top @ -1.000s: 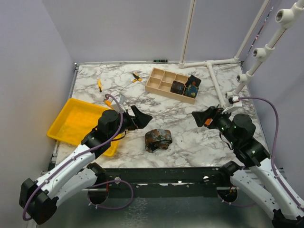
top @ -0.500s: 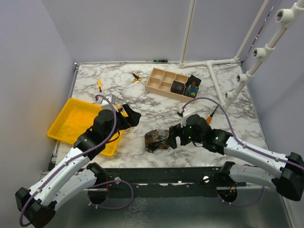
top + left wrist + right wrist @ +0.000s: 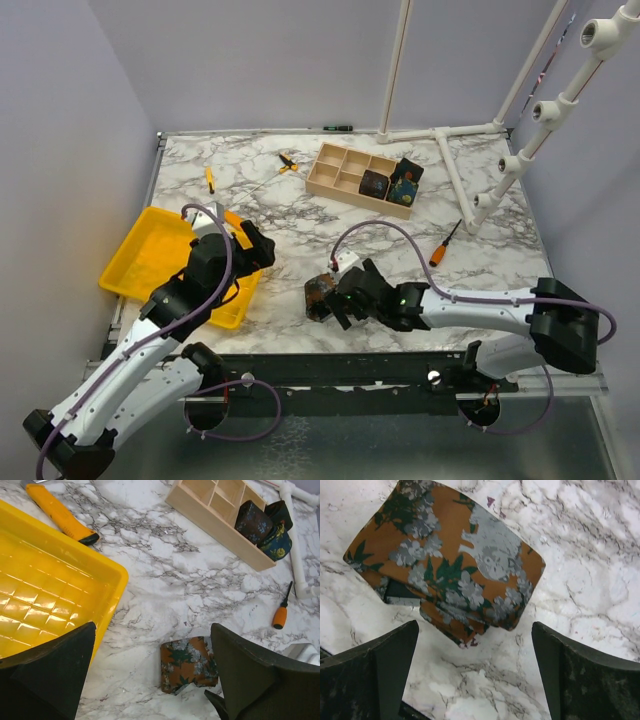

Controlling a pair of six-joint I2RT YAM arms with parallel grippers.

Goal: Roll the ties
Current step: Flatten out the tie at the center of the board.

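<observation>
A rolled rust-brown tie (image 3: pixel 322 291) with grey and green flowers lies on the marble near the front edge. It fills the top of the right wrist view as the tie (image 3: pixel 450 555), a loose end poking out below it. My right gripper (image 3: pixel 340 298) hovers right over it, open, its fingers either side of bare marble just in front of the roll (image 3: pixel 475 630). My left gripper (image 3: pixel 257 245) is open and empty, above the tray's right edge, with the tie (image 3: pixel 189 662) ahead of it. Three dark rolled ties (image 3: pixel 375 184) (image 3: pixel 405 182) sit in the wooden box.
A yellow tray (image 3: pixel 150 255) lies at the left. The wooden compartment box (image 3: pixel 340 170) is at the back, with white pipe framing (image 3: pixel 455 170) to its right. An orange-handled screwdriver (image 3: pixel 440 248), a yellow knife (image 3: pixel 209 178) and a small orange tool (image 3: pixel 288 162) lie loose.
My right arm has swung left across the table and come down over the rust-brown tie. My left gripper has drawn back leftward toward the yellow tray.
</observation>
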